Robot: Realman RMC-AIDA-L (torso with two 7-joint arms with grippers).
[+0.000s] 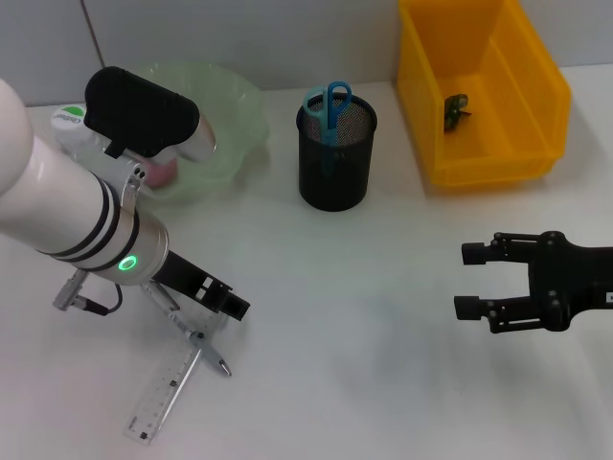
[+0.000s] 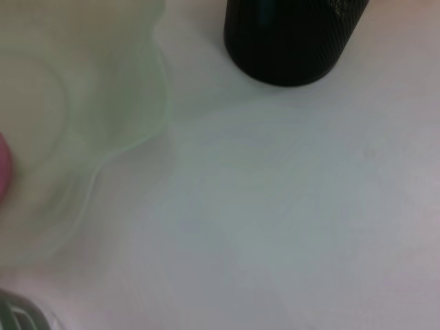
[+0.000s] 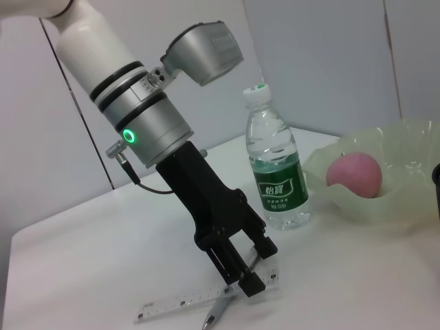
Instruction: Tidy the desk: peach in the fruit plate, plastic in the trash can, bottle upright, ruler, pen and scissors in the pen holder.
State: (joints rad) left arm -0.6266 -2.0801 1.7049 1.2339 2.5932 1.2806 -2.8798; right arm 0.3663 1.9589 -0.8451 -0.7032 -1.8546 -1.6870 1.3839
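Observation:
My left gripper (image 1: pixel 233 308) (image 3: pixel 245 273) hangs low over the near left of the table, open, its fingers beside the silver pen (image 1: pixel 213 358) (image 3: pixel 218 311). The pen lies across the clear ruler (image 1: pixel 165 391) (image 3: pixel 184 300). In the green fruit plate (image 1: pixel 230 105) (image 3: pixel 392 206) (image 2: pixel 103 130) sits the pink peach (image 1: pixel 163 173) (image 3: pixel 355 173). The bottle (image 3: pixel 275 172) (image 1: pixel 69 117) stands upright beside the plate. Blue scissors (image 1: pixel 332 103) stick out of the black mesh pen holder (image 1: pixel 334 163) (image 2: pixel 289 41). My right gripper (image 1: pixel 476 282) is open at the right, holding nothing.
A yellow bin (image 1: pixel 484 153) stands at the back right with a dark crumpled piece of plastic (image 1: pixel 456 109) inside. My left arm's white forearm (image 1: pixel 57 201) covers part of the plate and bottle in the head view.

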